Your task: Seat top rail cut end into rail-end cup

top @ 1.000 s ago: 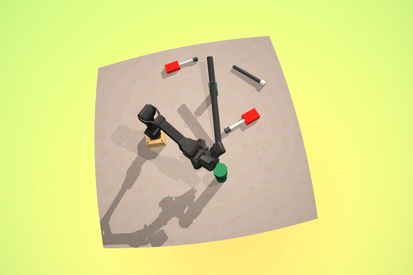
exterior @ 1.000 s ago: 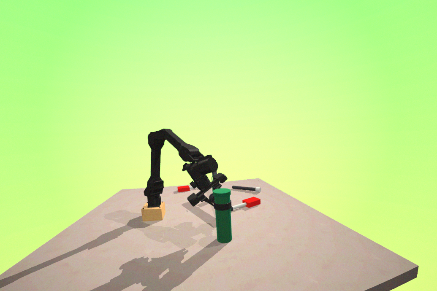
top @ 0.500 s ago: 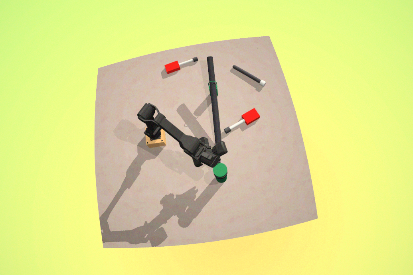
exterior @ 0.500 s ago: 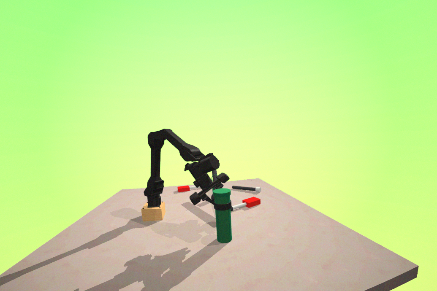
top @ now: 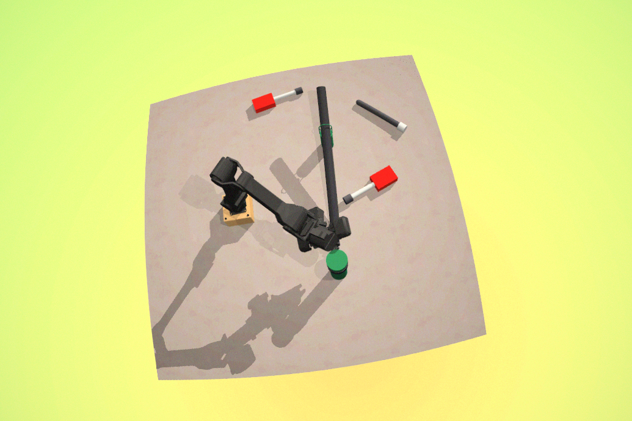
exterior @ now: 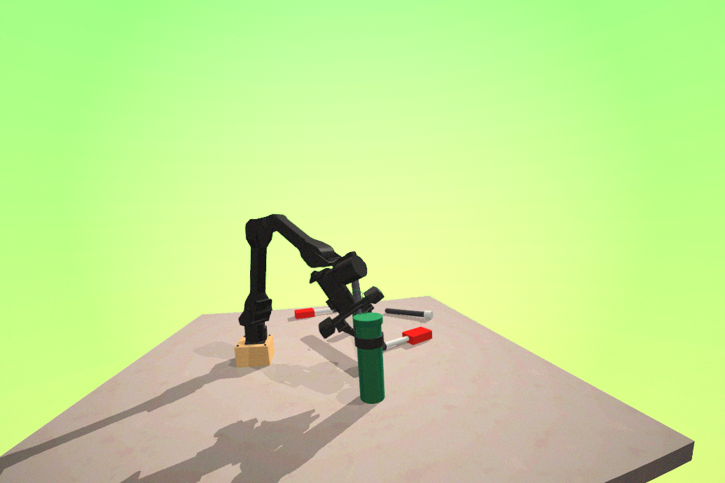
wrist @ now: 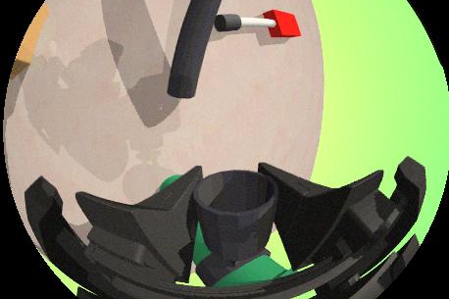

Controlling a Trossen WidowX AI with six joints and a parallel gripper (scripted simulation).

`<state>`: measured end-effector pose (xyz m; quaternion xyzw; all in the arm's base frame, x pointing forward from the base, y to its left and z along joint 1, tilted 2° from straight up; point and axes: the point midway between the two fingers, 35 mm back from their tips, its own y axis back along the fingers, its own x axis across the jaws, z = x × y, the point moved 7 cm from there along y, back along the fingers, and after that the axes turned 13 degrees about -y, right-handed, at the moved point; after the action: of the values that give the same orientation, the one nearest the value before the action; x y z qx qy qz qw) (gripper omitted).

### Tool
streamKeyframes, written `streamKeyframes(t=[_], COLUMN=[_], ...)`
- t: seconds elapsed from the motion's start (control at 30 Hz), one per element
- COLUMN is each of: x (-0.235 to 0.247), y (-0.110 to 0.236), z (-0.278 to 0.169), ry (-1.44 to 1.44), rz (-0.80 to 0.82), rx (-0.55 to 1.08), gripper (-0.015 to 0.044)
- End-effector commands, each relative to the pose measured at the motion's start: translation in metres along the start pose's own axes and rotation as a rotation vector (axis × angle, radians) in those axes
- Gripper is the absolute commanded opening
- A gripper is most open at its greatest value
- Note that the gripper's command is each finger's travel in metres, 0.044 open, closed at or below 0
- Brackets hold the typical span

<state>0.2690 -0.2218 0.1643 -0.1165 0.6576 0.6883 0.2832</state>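
My gripper is shut on the dark rail-end cup, one finger on each side. The cup's open mouth faces the rail side. The brace band wraps the green big post a little below its cap. The long dark rail passes through the green loop cap at the far post. Its cut end is outside the cup, with a gap between them in the wrist view. The arm hides the cut end in the top view.
A red-handled tool lies right of the rail; another lies far left. A dark bar with a white end lies far right. The arm's wooden base stands left.
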Motion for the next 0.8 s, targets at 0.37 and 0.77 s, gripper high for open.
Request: streamKeyframes(t=[0.37, 0.77], x=[-0.0093, -0.0119], y=[-0.0054, -0.007], z=[0.0055, 0.0069], ry=[-0.104, -0.134], rz=[-0.017, -0.022], rx=[0.062, 0.078], gripper=[0.0, 0.0])
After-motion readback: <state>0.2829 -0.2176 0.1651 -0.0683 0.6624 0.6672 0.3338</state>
